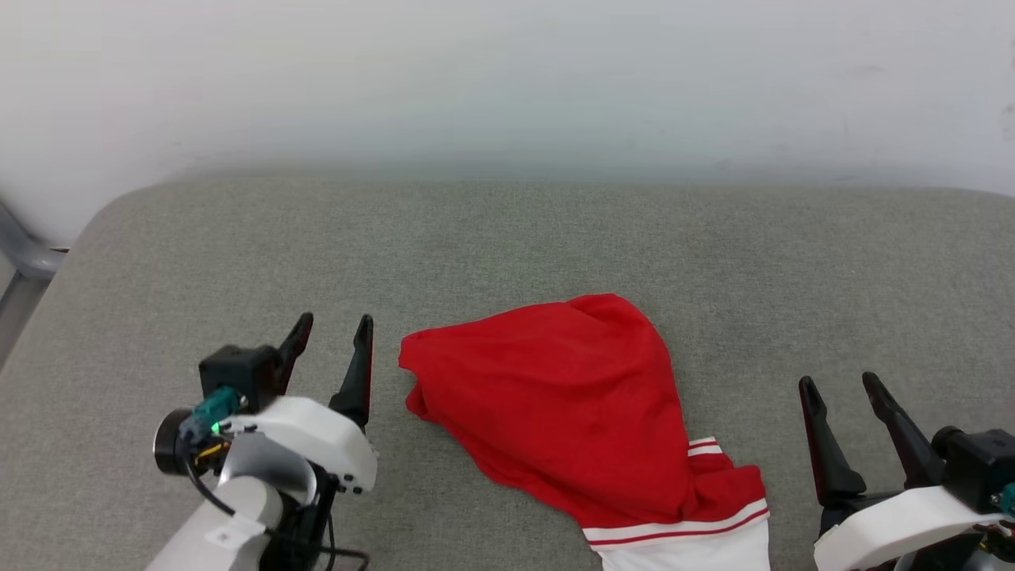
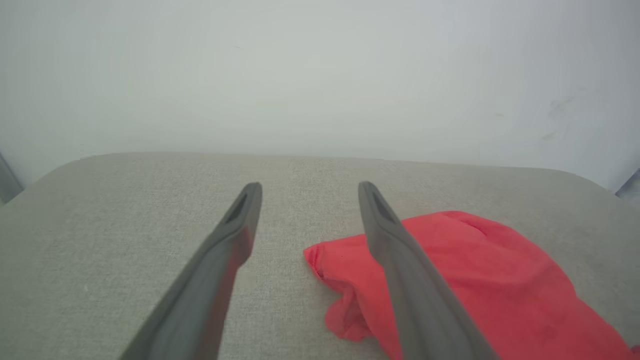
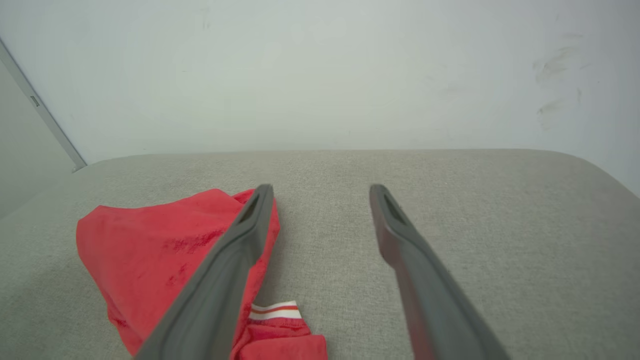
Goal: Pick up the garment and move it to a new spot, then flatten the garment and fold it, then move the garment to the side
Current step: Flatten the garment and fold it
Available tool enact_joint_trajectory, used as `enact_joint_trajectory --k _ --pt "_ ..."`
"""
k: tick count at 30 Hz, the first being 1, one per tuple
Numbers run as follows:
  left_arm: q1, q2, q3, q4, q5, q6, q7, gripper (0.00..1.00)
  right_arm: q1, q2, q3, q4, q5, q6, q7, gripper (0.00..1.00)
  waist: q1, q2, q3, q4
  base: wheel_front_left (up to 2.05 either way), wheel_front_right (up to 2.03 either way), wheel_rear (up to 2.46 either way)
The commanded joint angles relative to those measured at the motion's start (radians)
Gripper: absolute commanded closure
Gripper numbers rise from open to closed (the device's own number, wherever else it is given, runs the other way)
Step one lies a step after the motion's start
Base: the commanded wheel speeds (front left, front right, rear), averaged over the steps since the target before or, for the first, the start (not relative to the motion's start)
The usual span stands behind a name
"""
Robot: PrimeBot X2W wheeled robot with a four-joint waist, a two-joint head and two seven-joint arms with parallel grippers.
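Nearest the robot, the left gripper (image 1: 335,319) and the right gripper (image 1: 839,381) stand at the lower corners of the head view. Each has its two dark fingers spread wide with nothing between them. Between the two lies the garment (image 1: 555,396), crumpled in a loose heap on the grey fabric surface (image 1: 507,238). Its white sleeve (image 1: 690,555), edged with red-and-white stripes, reaches the near edge of the view, and its red body bulges away from the robot. The left gripper is just beside the heap's left edge, apart from it; the right gripper is near the sleeve, also apart. Beyond the surface's rounded far edge rises a pale wall (image 1: 507,79).
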Motion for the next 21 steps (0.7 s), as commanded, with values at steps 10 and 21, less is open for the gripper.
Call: enact_joint_trajectory --k 10,21 --pt "-0.301 -0.046 -0.05 0.224 -0.097 -0.143 0.281 0.0 -0.041 0.0 -0.007 -0.009 -0.014 -0.001 0.021 0.0 0.0001 0.0 0.114 -0.036 0.0 0.0 0.0" --pt "-0.453 -0.079 -0.117 0.508 -0.151 -0.25 0.534 0.0 -0.071 0.0 -0.006 0.023 0.01 -0.001 0.004 0.0 0.0001 0.0 0.178 -0.066 0.0 0.0 0.0"
